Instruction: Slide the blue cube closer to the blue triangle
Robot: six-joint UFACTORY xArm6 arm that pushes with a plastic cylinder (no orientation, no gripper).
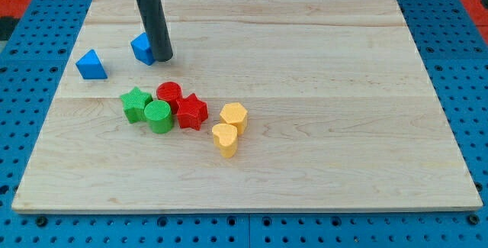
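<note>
The blue cube sits on the wooden board at the view's upper left. The blue triangle lies a short way to its left and slightly lower, with a gap between them. My tip rests on the board right against the cube's right side, touching or almost touching it. The dark rod rises from there to the view's top edge.
A cluster lies below the cube: a green star, a green cylinder, a red cylinder and a red star. A yellow hexagon and a yellow heart sit to the right. The board lies on a blue pegboard.
</note>
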